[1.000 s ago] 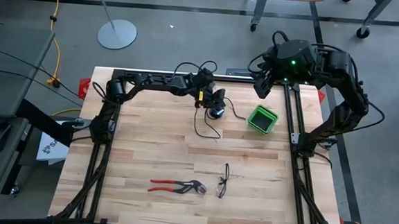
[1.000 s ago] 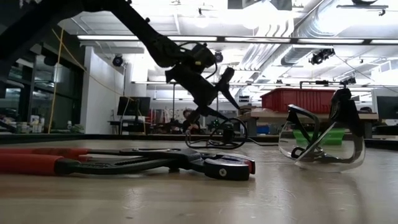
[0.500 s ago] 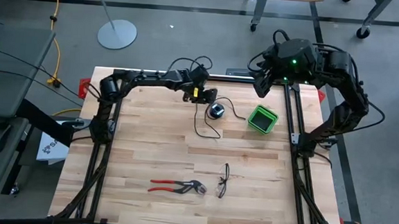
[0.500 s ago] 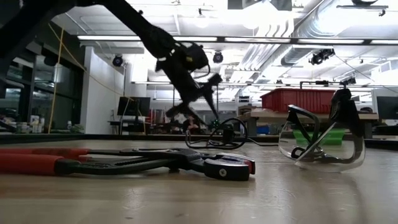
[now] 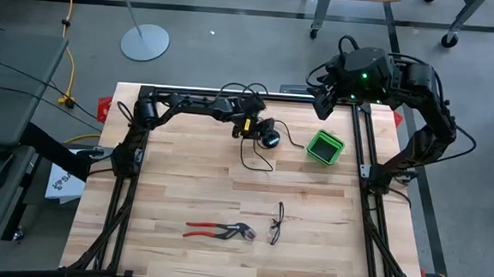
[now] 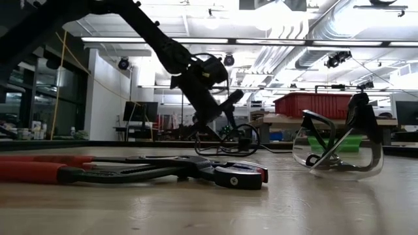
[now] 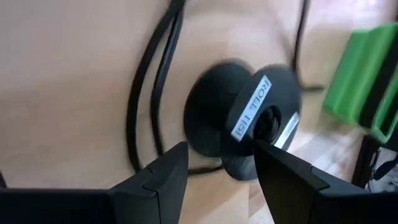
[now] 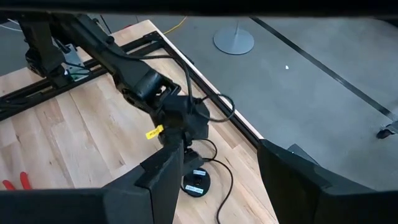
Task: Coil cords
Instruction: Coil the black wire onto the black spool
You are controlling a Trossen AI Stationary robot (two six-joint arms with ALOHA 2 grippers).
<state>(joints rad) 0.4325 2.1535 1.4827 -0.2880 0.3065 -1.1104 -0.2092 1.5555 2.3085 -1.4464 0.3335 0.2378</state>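
Observation:
The black disc-shaped reel with a pale label lies on the wooden table at the far middle; it also shows in the left wrist view and the right wrist view. Its thin black cord lies in loose loops on the table beside it. My left gripper is open, low over the table, its fingertips on either side of the reel's near edge. My right gripper is open and empty, high above the table's far right corner. My left gripper comes at the reel slanting down from the table's far left, with its open fingers on either side of the reel's edge. I cannot tell whether they touch it. The reel rests on the table.
A green container stands right of the reel. Red-handled pliers and safety glasses lie near the table's front. Bare wood lies between them and the reel.
My left gripper drew back from the reel, up and toward the table's far left, then came back down toward it. The reel and its cord have stayed in place.

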